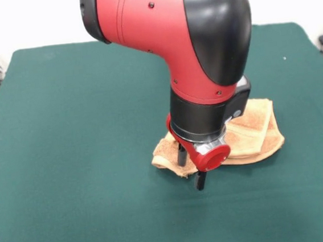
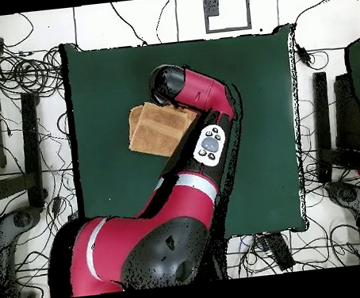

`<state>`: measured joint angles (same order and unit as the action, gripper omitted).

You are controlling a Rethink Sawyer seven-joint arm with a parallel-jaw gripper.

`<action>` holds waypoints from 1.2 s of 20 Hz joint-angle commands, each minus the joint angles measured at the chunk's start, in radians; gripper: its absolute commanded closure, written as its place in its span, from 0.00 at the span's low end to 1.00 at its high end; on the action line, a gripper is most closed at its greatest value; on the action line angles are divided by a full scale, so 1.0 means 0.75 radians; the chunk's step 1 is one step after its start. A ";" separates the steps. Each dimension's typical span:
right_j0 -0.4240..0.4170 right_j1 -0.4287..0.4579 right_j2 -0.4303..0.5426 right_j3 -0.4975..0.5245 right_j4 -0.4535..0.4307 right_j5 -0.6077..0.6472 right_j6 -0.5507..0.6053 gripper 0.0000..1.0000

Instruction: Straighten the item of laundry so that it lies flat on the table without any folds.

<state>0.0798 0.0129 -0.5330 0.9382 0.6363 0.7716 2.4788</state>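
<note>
Nearest the camera in the front view is bare green tabletop (image 1: 73,209), and just beyond it the hand (image 1: 191,167) reaches down at the towel's front edge. Two dark fingers (image 1: 200,181) show below the red wrist disc, one over the cloth's near-left edge and one just past it toward the camera, with a gap between them; whether they pinch any cloth I cannot tell, since the wrist hides the contact.

As for the task, little looks done. Seen from the front, the towel (image 1: 259,128) lies right of the tabletop's middle, still doubled over itself: layered edges show at its right side and a rumpled fold at its left corner. From overhead it reads as a compact folded rectangle, partly under the arm. Opening the layers and smoothing it flat all remains, by my judgement.

The arm (image 1: 163,18) comes down from above with its elbow bent and the last link nearly upright, wrist directly over the towel's front-left part, so the hand points straight down.
</note>
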 commanded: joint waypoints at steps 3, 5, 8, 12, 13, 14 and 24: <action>0.022 0.085 0.149 0.090 0.026 0.116 0.360 0.00; 0.021 0.085 0.150 0.090 0.026 0.119 0.358 0.00; 0.020 0.085 0.152 0.089 0.025 0.121 0.352 0.00; 0.019 0.084 0.153 0.089 0.023 0.123 0.347 0.00; 0.019 0.083 0.155 0.089 0.023 0.123 0.346 1.00; 0.018 0.083 0.156 0.089 0.023 0.125 0.345 1.00; 0.011 0.079 0.172 0.091 0.025 0.136 0.330 1.00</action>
<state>0.0798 0.0130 -0.5332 0.9381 0.6345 0.7716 2.4788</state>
